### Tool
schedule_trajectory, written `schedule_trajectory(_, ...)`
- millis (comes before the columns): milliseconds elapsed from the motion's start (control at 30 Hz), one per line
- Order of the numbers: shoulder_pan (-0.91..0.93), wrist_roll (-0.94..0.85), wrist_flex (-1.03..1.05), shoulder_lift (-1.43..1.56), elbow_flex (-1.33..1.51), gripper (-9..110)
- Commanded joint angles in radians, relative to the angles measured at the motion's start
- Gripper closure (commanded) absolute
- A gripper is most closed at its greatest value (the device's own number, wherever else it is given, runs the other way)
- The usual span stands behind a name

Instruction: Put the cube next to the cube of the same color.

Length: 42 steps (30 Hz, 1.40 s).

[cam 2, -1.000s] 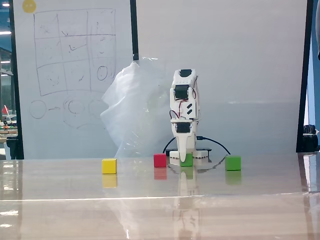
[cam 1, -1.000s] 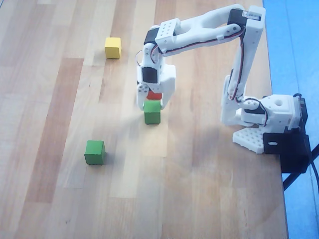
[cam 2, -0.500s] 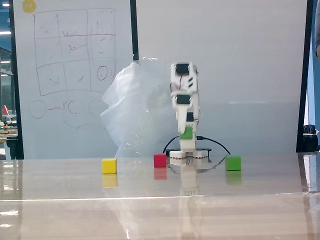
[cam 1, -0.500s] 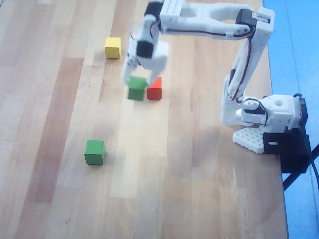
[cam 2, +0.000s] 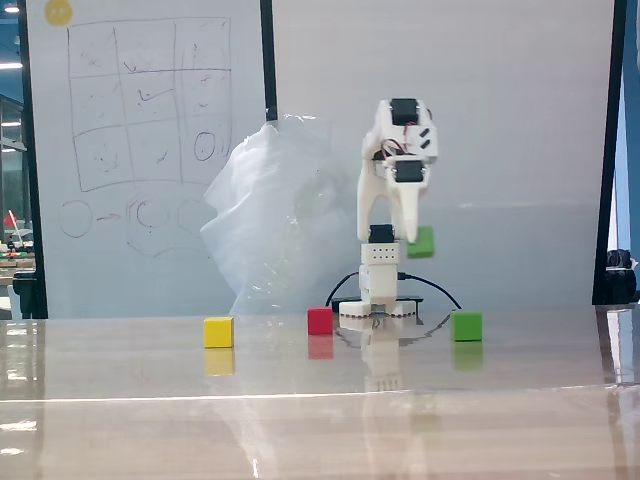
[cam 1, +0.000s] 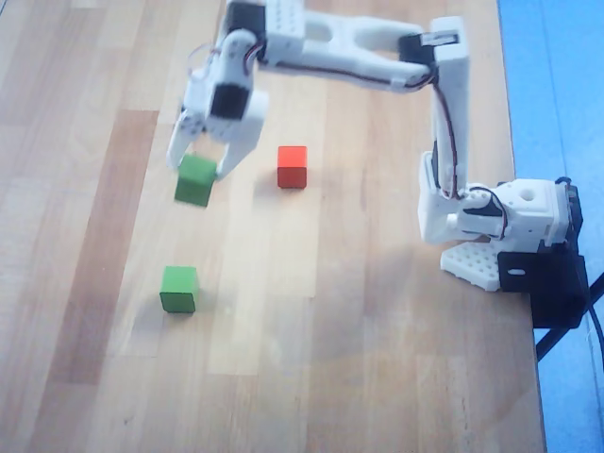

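Note:
My white gripper (cam 1: pixel 198 170) is shut on a small green cube (cam 1: pixel 196 180) and holds it up in the air, tilted; in the fixed view the gripper (cam 2: pixel 415 238) has the cube (cam 2: pixel 422 241) well above the table. The other green cube (cam 1: pixel 178 288) rests on the wooden table, below the held cube in the overhead view and at the right in the fixed view (cam 2: pixel 466 325). The two are apart.
A red cube (cam 1: pixel 293 166) sits right of the gripper in the overhead view, near the base in the fixed view (cam 2: pixel 320 320). A yellow cube (cam 2: pixel 218 332) shows only in the fixed view, at the left. The arm's base (cam 1: pixel 500 226) stands at the table's right edge.

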Motion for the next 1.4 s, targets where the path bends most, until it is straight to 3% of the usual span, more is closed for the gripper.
schedule_trajectory(0, -0.046, 0.028, -0.018, -0.008, -0.133, 102)
schedule_trajectory(300, -0.037, 0.043, -0.140, -0.106, -0.100, 102)
schedule_trajectory(1367, -0.014, 0.037, -0.232, -0.364, -0.086, 102)
